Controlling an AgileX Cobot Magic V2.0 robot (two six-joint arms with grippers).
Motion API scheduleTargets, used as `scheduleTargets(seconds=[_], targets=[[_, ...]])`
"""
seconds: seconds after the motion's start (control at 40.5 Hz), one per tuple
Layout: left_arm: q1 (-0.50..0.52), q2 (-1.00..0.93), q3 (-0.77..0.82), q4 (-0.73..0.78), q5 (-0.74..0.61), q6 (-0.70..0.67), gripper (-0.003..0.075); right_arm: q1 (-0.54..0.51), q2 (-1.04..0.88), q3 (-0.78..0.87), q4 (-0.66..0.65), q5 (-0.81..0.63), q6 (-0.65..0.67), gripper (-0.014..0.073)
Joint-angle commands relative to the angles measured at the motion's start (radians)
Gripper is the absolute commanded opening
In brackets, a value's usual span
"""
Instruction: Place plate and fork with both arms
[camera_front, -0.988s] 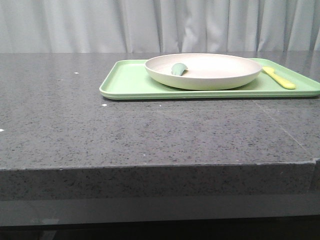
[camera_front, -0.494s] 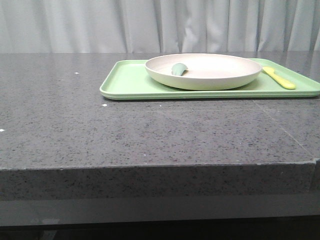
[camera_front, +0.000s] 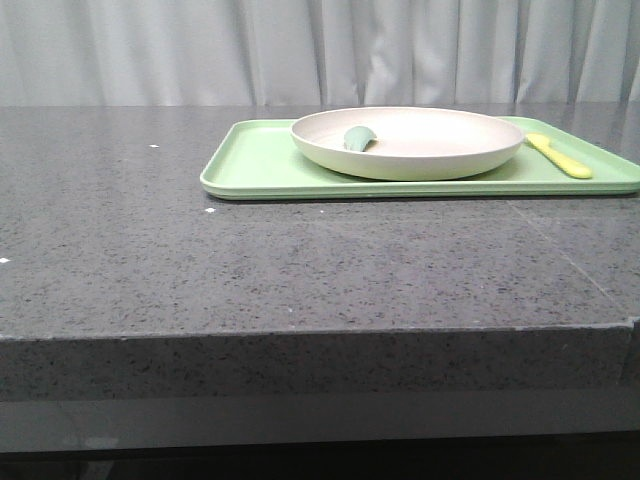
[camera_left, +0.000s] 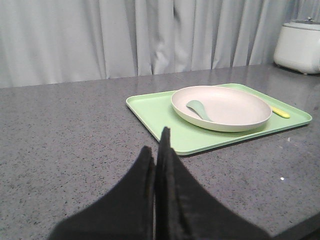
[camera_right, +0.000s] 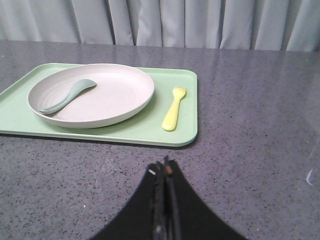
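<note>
The cream-white plate (camera_front: 407, 142) sits on the light green tray (camera_front: 250, 165) at the back right of the counter; it also shows in the left wrist view (camera_left: 221, 107) and the right wrist view (camera_right: 91, 94). The pale yellow fork (camera_front: 558, 155) lies flat on the tray just right of the plate, also seen in the wrist views (camera_right: 173, 108) (camera_left: 280, 112). My left gripper (camera_left: 156, 145) is shut and empty, short of the tray's near corner. My right gripper (camera_right: 164, 167) is shut and empty over bare counter, short of the tray's edge. Neither gripper shows in the front view.
A dull teal-green spoon (camera_front: 358, 138) lies inside the plate (camera_right: 67, 96). A white rice cooker (camera_left: 299, 41) stands at the counter's far edge. Grey curtains hang behind. The dark speckled counter (camera_front: 300, 270) ends in a front edge.
</note>
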Motion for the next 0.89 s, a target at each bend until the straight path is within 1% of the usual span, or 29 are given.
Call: scheduleTargets(seconds=[0.0,0.519,0.667,0.791,0.865], targets=[[-0.002,0.01,-0.026,-0.003,-0.077,-0.004,-0.0018,0.001,0.008,-0.024,-0.009,-0.085,-0.01,-0.0113],[-0.002,0.01,-0.026,-0.003,-0.077,-0.004,-0.0018,0.001,0.008,-0.024,-0.009,-0.085,-0.01,-0.0113],[0.001,0.01,0.007,0.016,-0.096,-0.004,-0.0018,0.001,0.008,-0.024,-0.009,-0.085,-0.01,-0.0117],[0.036,-0.006,0.066,0.018,-0.143,-0.004,-0.0018,0.001,0.008,-0.024,-0.009,-0.085,-0.01,-0.0117],[0.079,-0.031,0.109,0.018,-0.163,-0.004,-0.0018,0.001,0.008,-0.024,-0.009,-0.085,-0.01,-0.0117]])
